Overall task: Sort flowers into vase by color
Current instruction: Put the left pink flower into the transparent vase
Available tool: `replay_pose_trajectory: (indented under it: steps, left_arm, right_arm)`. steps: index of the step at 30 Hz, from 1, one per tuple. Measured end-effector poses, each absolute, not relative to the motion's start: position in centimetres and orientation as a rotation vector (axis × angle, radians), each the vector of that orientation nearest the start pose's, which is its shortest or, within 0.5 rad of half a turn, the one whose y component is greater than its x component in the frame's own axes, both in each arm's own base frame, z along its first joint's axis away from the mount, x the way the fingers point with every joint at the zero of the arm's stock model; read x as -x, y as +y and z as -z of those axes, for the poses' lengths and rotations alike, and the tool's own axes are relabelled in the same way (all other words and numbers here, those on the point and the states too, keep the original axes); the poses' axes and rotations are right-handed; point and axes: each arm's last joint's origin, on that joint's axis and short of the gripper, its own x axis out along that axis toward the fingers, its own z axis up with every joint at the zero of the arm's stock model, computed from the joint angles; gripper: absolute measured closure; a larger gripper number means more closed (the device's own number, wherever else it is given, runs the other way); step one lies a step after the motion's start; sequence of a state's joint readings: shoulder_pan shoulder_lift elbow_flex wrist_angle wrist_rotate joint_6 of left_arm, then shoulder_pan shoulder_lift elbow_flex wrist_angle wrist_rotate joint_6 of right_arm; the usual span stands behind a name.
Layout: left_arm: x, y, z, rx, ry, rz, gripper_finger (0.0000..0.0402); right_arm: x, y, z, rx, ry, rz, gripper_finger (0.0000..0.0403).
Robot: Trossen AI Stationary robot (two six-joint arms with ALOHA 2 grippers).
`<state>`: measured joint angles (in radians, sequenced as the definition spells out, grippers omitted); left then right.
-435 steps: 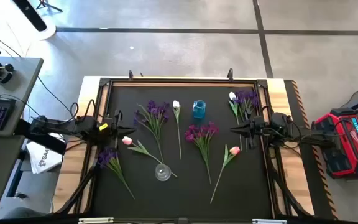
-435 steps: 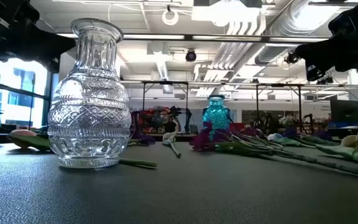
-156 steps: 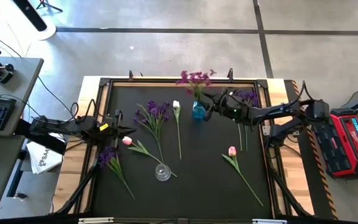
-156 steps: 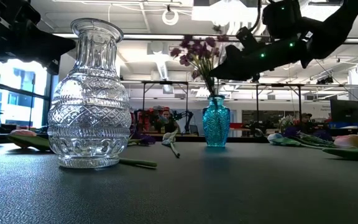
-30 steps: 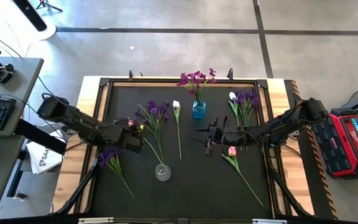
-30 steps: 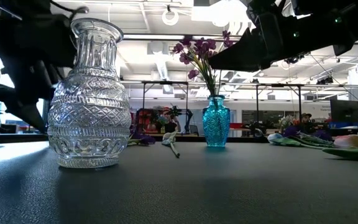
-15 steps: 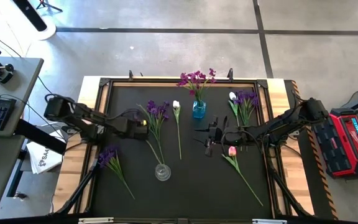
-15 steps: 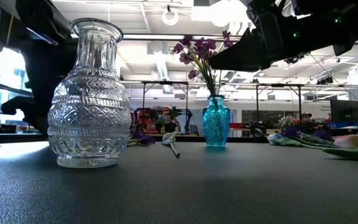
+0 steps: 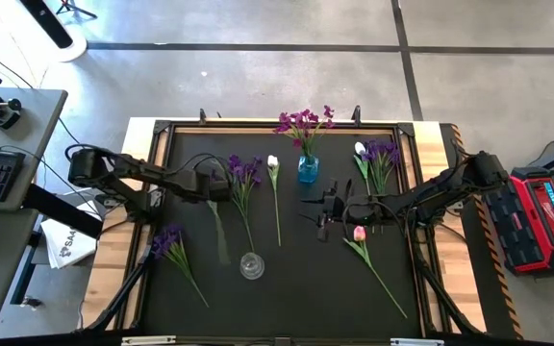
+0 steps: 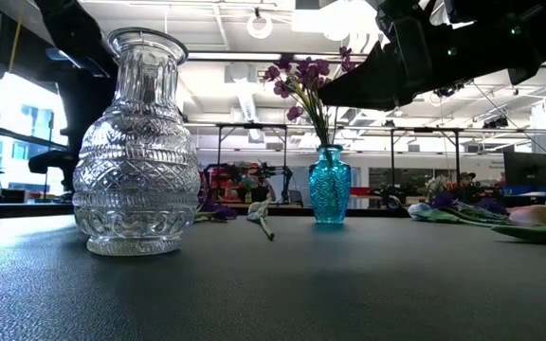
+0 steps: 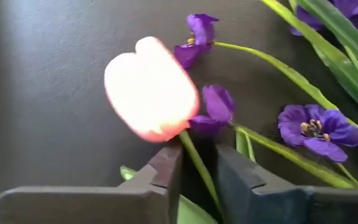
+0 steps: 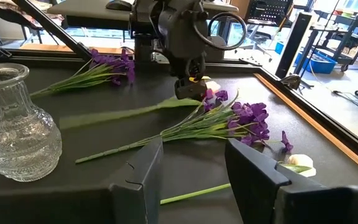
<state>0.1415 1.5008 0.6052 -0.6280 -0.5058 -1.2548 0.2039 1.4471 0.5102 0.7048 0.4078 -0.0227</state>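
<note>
Black table [image 9: 287, 288], two vases, blue vase [image 9: 307, 169] far centre with one purple sprig [image 9: 302, 122], clear vase [image 9: 251, 265] near, left gripper [image 9: 210, 183] pinched on pink tulip [image 11: 151, 89] stem, right gripper [image 9: 321, 213] spread mid-table beside second pink tulip [image 9: 360, 234], three purple sprigs and two white tulips lying flat.

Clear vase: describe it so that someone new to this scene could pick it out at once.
On the black mat, find the blue vase holding purple flowers at one edge. The clear vase stands near the opposite edge, a little left of centre in the high view. It is colourless cut glass and empty, unlike the blue one.
</note>
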Motion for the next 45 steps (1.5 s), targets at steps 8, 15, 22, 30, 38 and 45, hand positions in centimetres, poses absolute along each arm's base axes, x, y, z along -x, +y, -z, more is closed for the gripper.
replay_pose_trajectory:
  steps: [8,15,22,30,38,45]
  left_arm:
    - [-19.9,4.8,-14.0,0.626,0.844,-1.301,0.0396]
    - [-19.3,3.8,-18.9,0.562,0.575,-1.144,0.0399]
    - [-19.7,0.4,-25.7,0.425,0.159,-0.747,0.0401]
    - [-19.6,-5.7,-31.9,0.160,-0.274,-0.188,0.0401]
    - [-20.1,-9.9,-32.7,0.068,-0.538,0.124,0.0401]
    - [-21.7,-11.0,-31.2,0.094,-0.593,0.152,0.0401]
  right_arm:
    - [-26.9,4.4,-18.1,0.094,0.230,0.200,0.0258]
    - [-26.9,4.5,-18.1,0.088,0.231,0.151,0.0258]
    - [-27.0,5.1,-18.4,0.075,0.207,0.036,0.0258]
    - [-25.7,7.5,-19.7,0.183,0.169,-0.086,0.0258]
    - [-23.6,8.9,-22.7,0.214,0.059,-0.156,0.0258]
    - [-23.1,9.2,-23.4,0.217,0.026,-0.173,0.0258]
